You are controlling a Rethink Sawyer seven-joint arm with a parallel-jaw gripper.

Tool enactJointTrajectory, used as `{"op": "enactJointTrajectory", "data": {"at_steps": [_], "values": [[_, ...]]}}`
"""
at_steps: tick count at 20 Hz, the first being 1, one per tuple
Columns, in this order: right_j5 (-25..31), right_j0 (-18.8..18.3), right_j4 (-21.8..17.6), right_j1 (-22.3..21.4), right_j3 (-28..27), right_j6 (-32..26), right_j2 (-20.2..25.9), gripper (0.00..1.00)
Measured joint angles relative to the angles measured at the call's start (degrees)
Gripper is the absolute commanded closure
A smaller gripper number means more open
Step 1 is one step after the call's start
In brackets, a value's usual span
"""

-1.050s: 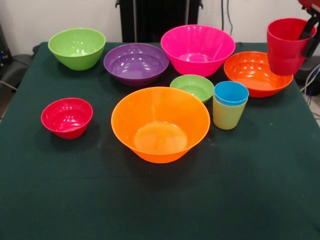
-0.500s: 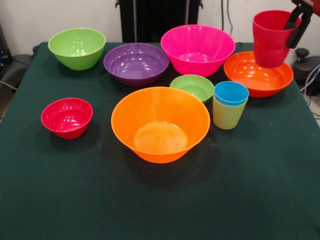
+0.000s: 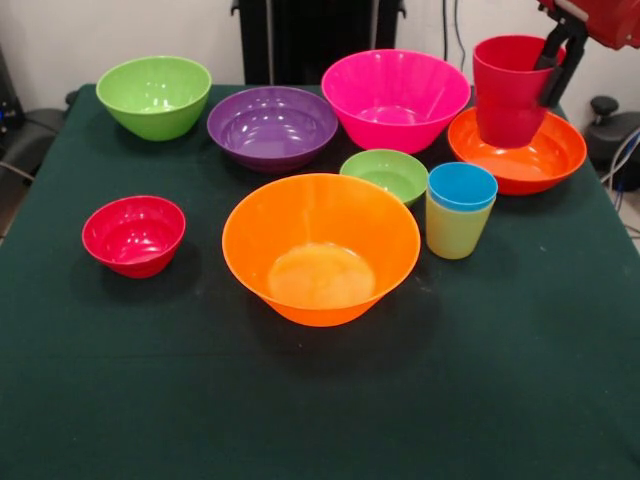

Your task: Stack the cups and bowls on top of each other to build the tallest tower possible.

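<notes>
Right of centre on the desk [image 3: 520,380], the blue cup [image 3: 462,187] sits nested in the yellow-green cup [image 3: 455,230]. Behind and to the right, our tool [image 3: 552,62] is clamped on the upright red cup's [image 3: 508,95] rim, above the red-orange bowl [image 3: 520,152].

Red cup [image 3: 510,90], blue cup [image 3: 462,186] in yellow-green cup [image 3: 452,232], pink bowl [image 3: 395,98], dark green tablecloth [image 3: 320,400]

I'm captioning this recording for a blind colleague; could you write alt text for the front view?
A robot gripper holds a red cup by its rim in the air above a red-orange bowl at the back right of a green table. A blue cup sits nested in a yellow-green cup, with six more coloured bowls spread around them.
</notes>
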Motion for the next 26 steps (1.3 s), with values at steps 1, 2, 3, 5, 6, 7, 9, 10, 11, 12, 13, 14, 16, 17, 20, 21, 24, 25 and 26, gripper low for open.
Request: {"op": "enactJointTrajectory", "data": {"at_steps": [1,2,3,5,6,7,9,10,11,12,13,14,16,17,20,21,24,25,26], "values": [[-0.2,0.0,-0.1,-0.1,0.1,0.0,0.0,1.00],[-0.6,0.0,-0.4,-0.3,0.6,0.0,0.2,1.00],[-0.8,0.0,-0.6,-0.4,0.8,0.0,0.2,1.00],[-1.5,-0.1,-1.1,-0.7,1.5,0.0,0.5,1.00],[-1.7,-0.1,-1.2,-0.8,1.7,0.0,0.5,1.00],[-1.8,-0.1,-1.2,-0.8,1.7,0.0,0.6,1.00],[-2.2,-0.2,-1.4,-0.8,2.0,0.0,0.9,1.00],[-2.3,-0.2,-1.5,-0.8,2.1,0.0,1.0,1.00],[-2.4,-0.2,-1.5,-0.8,2.1,0.0,1.0,1.00],[-2.6,-0.3,-1.5,-0.8,2.3,0.0,1.2,1.00],[-2.9,-0.4,-1.5,-0.8,2.4,0.0,1.3,1.00],[-3.0,-0.4,-1.5,-0.8,2.5,0.0,1.4,1.00],[-3.7,-0.4,-1.6,-0.8,2.9,0.0,1.5,1.00],[-4.6,-0.4,-1.7,-0.9,3.4,0.0,1.7,1.00],[-5.9,-0.5,-1.7,-1.0,3.9,0.0,1.9,1.00],[-6.2,-0.5,-1.7,-1.0,4.1,0.0,2.0,1.00],[-7.5,-0.7,-1.7,-1.3,4.8,0.0,2.3,1.00],[-7.6,-0.7,-1.7,-1.4,4.9,0.0,2.4,1.00],[-8.0,-0.8,-1.7,-1.7,5.2,0.0,2.5,1.00]]}}
